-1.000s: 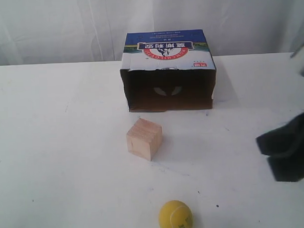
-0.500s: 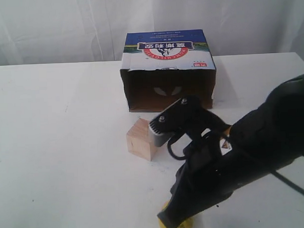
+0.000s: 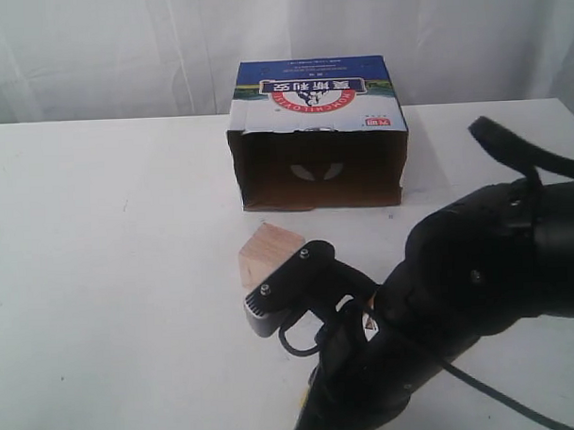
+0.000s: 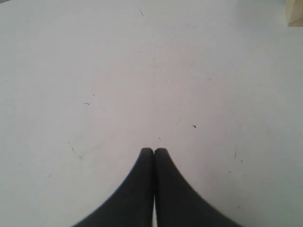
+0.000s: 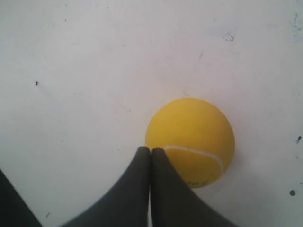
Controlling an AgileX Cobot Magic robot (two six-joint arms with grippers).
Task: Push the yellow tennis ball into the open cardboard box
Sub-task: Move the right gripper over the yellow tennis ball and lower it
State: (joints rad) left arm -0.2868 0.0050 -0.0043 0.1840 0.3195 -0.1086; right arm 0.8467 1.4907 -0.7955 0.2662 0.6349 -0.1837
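Observation:
In the right wrist view the yellow tennis ball (image 5: 190, 140) lies on the white table, its white seam and a small printed patch showing. My right gripper (image 5: 150, 150) is shut and empty, its tips at the ball's edge. In the exterior view the black right arm (image 3: 450, 294) hides the ball. The open cardboard box (image 3: 319, 138) stands at the back centre, its dark opening facing the front. My left gripper (image 4: 154, 151) is shut over bare table, empty.
A light wooden cube (image 3: 269, 247) sits between the box and the arm, partly covered by the right wrist's camera housing (image 3: 282, 292). A corner of the cube (image 4: 295, 12) shows in the left wrist view. White curtain behind the table.
The right arm has swung in from the right edge to the lower middle, sinking toward the front. It now covers the ball and part of the cube in the exterior view.

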